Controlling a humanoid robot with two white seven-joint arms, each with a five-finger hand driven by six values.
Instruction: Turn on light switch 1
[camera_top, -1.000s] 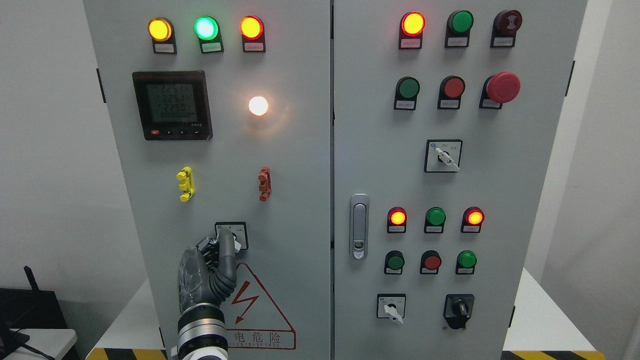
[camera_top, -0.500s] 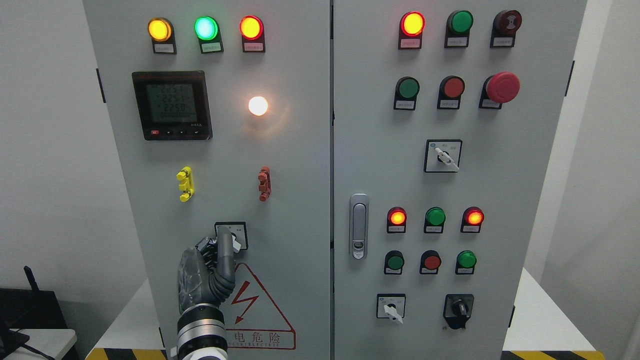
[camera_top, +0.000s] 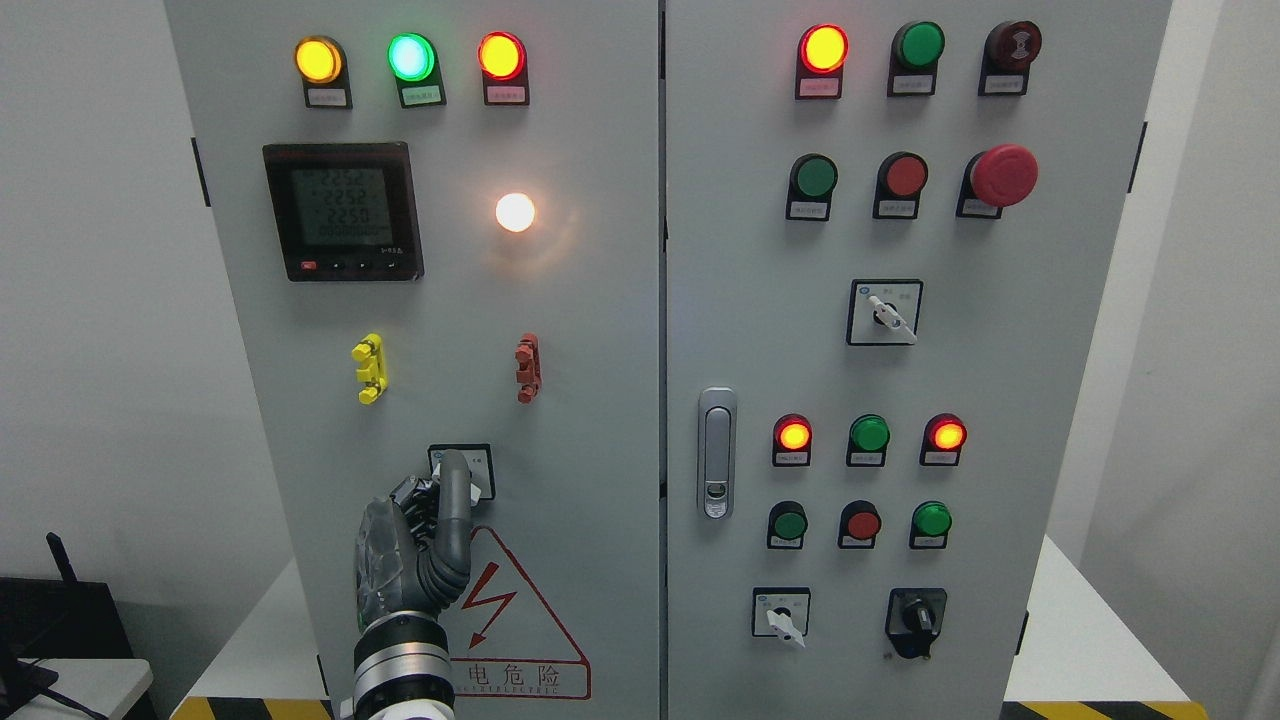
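Light switch 1 is a small rotary selector on a square black-framed plate, low on the left cabinet door. My left hand rises from the bottom edge and is shut on its knob. The grey index finger lies straight up over the knob and hides most of it. The other fingers are curled to its left. The knob's white pointer tip shows at the lower right of the finger. A round white lamp above it is lit. My right arm is out of view.
A digital meter, yellow and red clips and a triangular warning sign share the left door. The right door carries pilot lights, push buttons, a red emergency stop, a door handle and more rotary switches.
The left hand has stayed on the switch, with its index fingertip creeping slightly upward. The white lamp is lit in all frames.
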